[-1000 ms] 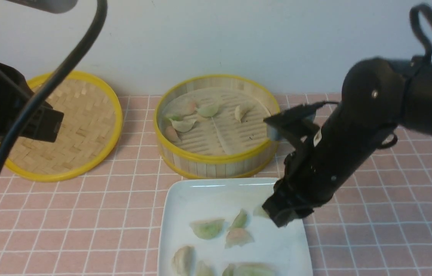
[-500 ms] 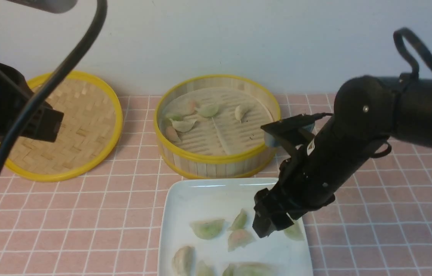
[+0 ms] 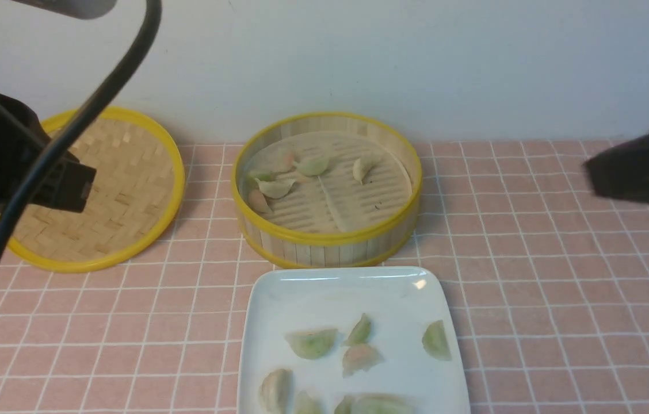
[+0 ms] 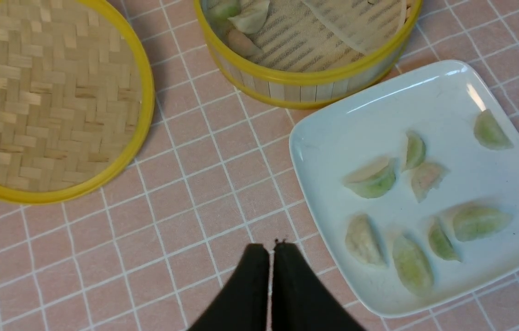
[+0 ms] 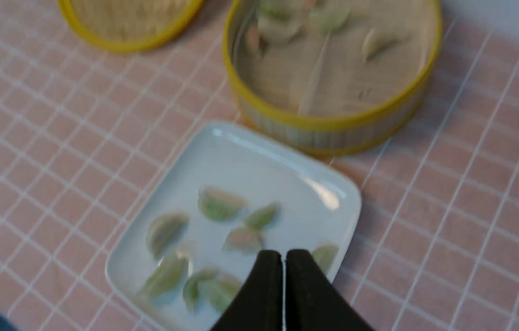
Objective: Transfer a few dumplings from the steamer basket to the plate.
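Note:
The steamer basket (image 3: 324, 238) stands at the back middle with several dumplings (image 3: 275, 187) on its slotted floor. The white plate (image 3: 330, 287) lies in front of it and holds several dumplings; a pale green one (image 3: 435, 340) lies alone near its right rim. My right gripper (image 5: 283, 257) is shut and empty, high up to the right of the plate; in the front view only a blurred part of the right arm (image 3: 641, 172) shows at the right edge. My left gripper (image 4: 271, 248) is shut and empty above the cloth left of the plate (image 4: 425, 92).
The flat woven lid (image 3: 94, 190) lies at the back left, partly behind my left arm (image 3: 8, 167) and its cable. A pink checked cloth (image 3: 560, 322) covers the table. A pale wall stands close behind the basket.
My right gripper has let go of a green dumpling near the plate's right rim, shut, and pulled away up and to the right. The left arm has not moved.

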